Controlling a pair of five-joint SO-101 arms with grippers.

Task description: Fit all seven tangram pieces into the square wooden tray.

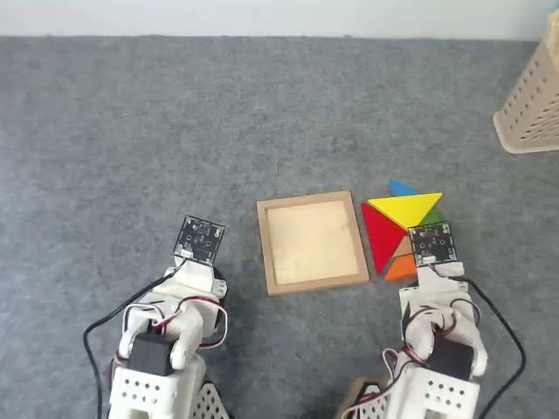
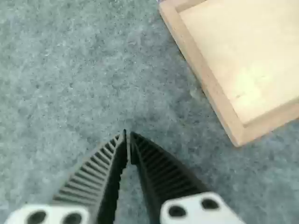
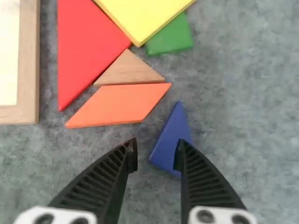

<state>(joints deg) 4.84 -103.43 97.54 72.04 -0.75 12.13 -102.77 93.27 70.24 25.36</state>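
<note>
- Square wooden tray point(image 1: 265, 253) point(image 2: 210, 86) point(image 3: 29, 60): lies flat on the grey felt point(image 1: 175, 131), between the 2 arms.
- Tangram pieces: all 7 lie on the felt off the tray's right side, outside its rim.
- Red triangle point(image 1: 380, 234) point(image 3: 84, 46): the piece nearest the tray, just beside its right rim.
- Yellow triangle point(image 1: 406, 209) point(image 3: 140, 16): touches the red one on the side away from the tray.
- Light blue piece point(image 1: 402, 187): peeks out past the yellow triangle, farther from the arms than the tray's far edge.
- Green piece point(image 3: 170, 37): partly tucked under the yellow triangle's edge.
- Tan triangle point(image 3: 128, 70) and orange parallelogram point(image 1: 400, 269) point(image 3: 119, 105): edge to edge, against the red triangle, near the tray's near right corner.
- Dark blue triangle point(image 3: 170, 137): a little apart from the orange piece, farther from the tray.
- Right gripper point(image 3: 156, 147): jaws partly open, low over the dark blue triangle, 1 finger on each side, not clamping it.
- Left gripper point(image 2: 128, 135): jaws all but closed, holding nothing, over bare felt off the tray's left side.
- Cream basket point(image 1: 533, 105): far beyond the tray's right corner.
</note>
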